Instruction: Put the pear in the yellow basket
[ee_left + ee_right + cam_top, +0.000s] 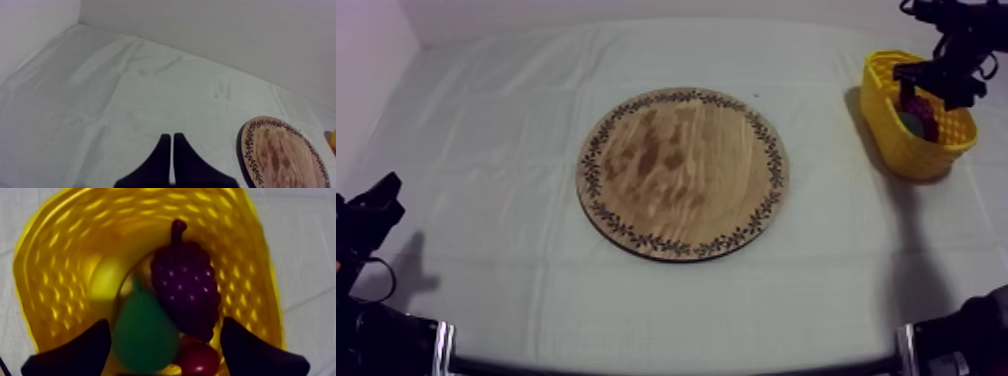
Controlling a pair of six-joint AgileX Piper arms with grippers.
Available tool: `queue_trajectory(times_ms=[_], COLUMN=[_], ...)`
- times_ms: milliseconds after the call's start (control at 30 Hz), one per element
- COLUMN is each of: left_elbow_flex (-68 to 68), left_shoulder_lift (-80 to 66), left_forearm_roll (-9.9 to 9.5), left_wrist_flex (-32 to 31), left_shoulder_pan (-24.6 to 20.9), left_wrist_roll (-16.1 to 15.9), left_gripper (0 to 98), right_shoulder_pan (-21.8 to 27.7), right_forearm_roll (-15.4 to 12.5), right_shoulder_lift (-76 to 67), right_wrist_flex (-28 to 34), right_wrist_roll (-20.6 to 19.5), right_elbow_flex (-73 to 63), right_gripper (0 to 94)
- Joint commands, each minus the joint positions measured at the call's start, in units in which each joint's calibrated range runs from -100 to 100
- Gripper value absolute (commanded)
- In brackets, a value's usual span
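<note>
Right jaws are held wide over the yellow basket [60, 253], pear [144, 333] lying free inside; left jaws closed narrow; only withdrawal is judged left.

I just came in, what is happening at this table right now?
The right gripper hangs over the basket with its jaws open. The pear lies inside, between them, beside the grapes and a small red fruit, so it seems to be dropped off already. The board is bare. The left gripper rests at its own side, jaws shut on nothing.
</note>
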Motion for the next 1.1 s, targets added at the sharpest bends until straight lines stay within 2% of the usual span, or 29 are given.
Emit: queue_trajectory(times_ms=[0,167,367,567,733,900,1067], left_elbow_flex=[0.0,0.0,0.0,0.0,0.0,0.0,0.0], left_shoulder_lift=[0.0,0.0,0.0,0.0,0.0,0.0,0.0], left_forearm_roll=[-0.02,-0.02,-0.02,-0.02,-0.02,-0.02,-0.02], left_wrist_flex=[0.0,0.0,0.0,0.0,0.0,0.0,0.0], left_shoulder_pan=[0.0,0.0,0.0,0.0,0.0,0.0,0.0], left_wrist_roll=[0.0,0.0,0.0,0.0,0.0,0.0,0.0], left_gripper=[0.1,0.1,0.1,0.1,0.1,0.1,0.1], right_shoulder_pan=[0.1,0.0,-1.1,-1.7,-2.1,-2.7,-3.1], right_forearm_roll=[-0.1,0.1,1.0,-0.3,-5.3,-11.7,-14.2], right_shoulder_lift=[-0.8,-6.5,-19.5,-35.7,-50.5,-65.9,-81.4], right_wrist_flex=[0.0,-1.5,-6.1,-12.2,-16.4,-17.0,-16.7], right_wrist_roll=[0.0,-0.6,-1.7,0.7,6.3,13.0,16.4], right_elbow_flex=[-0.2,1.7,10.0,21.4,31.0,40.7,51.6], right_gripper=[64.6,63.5,61.4,57.8,49.6,40.2,35.4])
